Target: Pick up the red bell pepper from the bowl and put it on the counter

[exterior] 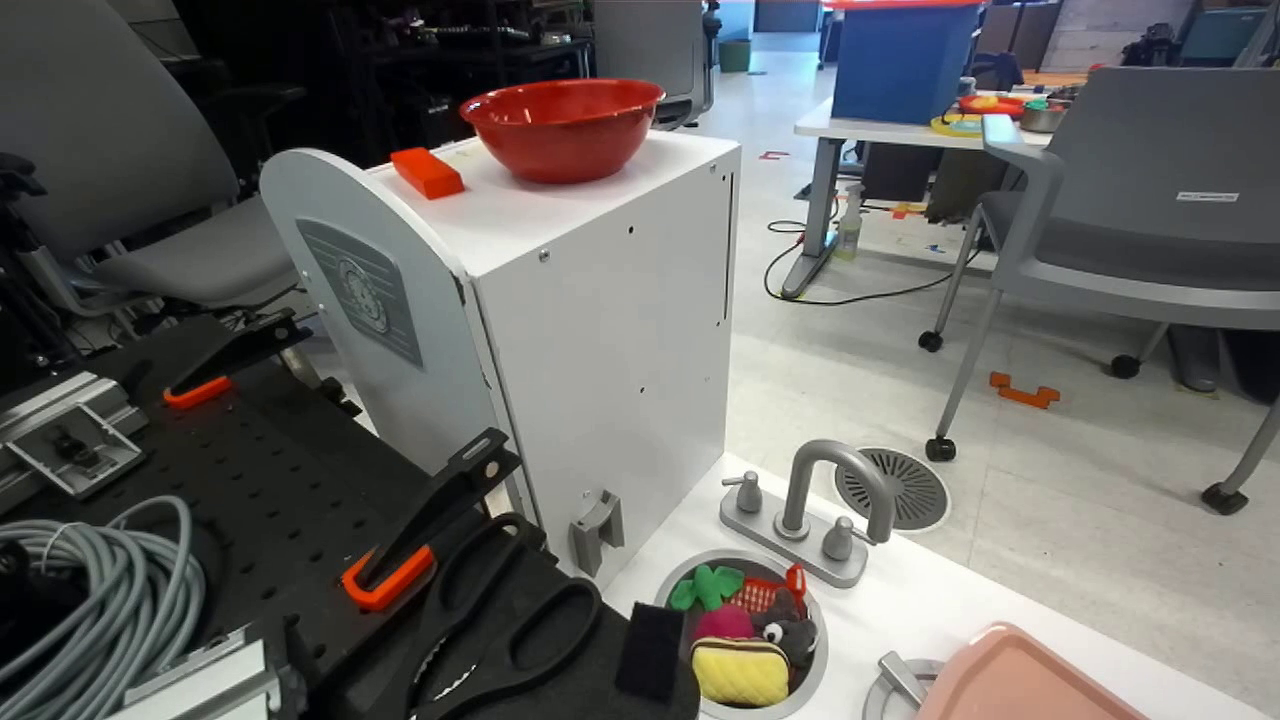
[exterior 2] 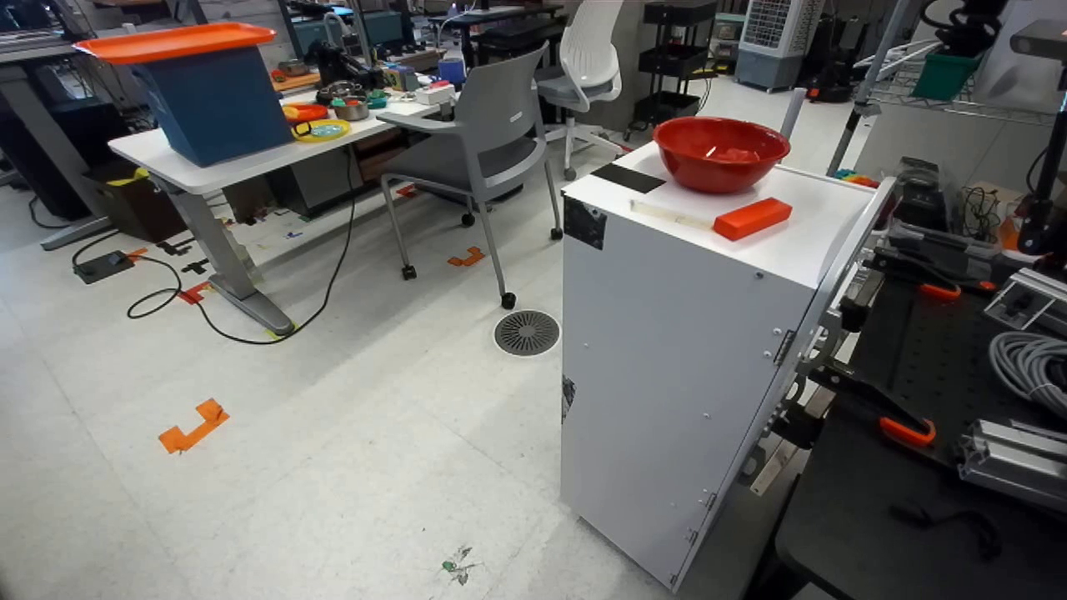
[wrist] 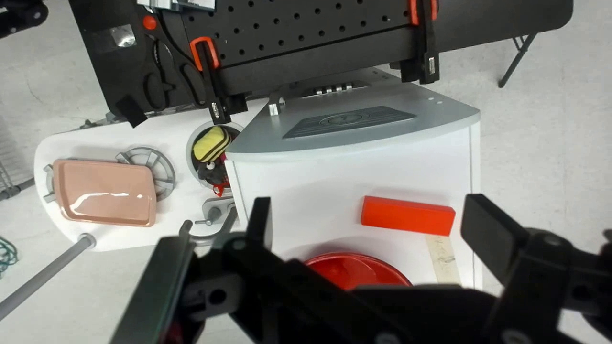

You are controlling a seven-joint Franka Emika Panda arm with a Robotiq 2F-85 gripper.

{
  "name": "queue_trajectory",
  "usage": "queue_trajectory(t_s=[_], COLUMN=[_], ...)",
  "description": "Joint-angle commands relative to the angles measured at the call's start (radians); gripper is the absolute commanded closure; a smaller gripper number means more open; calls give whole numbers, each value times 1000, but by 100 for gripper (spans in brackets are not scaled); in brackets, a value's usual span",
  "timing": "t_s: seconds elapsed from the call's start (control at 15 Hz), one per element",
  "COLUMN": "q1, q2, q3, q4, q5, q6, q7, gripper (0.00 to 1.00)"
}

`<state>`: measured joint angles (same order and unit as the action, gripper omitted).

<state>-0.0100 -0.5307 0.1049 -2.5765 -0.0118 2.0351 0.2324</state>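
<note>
Pincer (wrist: 375,227) spread wide, fingertips (wrist: 492,234) bare

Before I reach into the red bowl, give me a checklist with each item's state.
1. Gripper open and holding nothing: ok.
2. Bowl upright on the counter: ok, in both exterior views.
3. Pepper in the bowl: cannot tell; a reddish shape shows inside in an exterior view, too vague to name.
4. Wrist view into the bowl: not ok; the gripper hides much of it.
5. Gripper clearance above the bowl: cannot tell; the gripper shows in neither exterior view.
6. Red block apart from the bowl: ok, with a gap showing in the wrist view.
</note>
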Motion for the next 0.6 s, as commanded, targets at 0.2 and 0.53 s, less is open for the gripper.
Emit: queue_trajectory(t_s=[0.2, 0.53], q1=[7, 4], q2=[-38, -39], q3=[-22, -31], q4=[-17, -22], q5=[13, 19], q6=[6, 6], q7=[-13, -10], gripper=[0, 0])
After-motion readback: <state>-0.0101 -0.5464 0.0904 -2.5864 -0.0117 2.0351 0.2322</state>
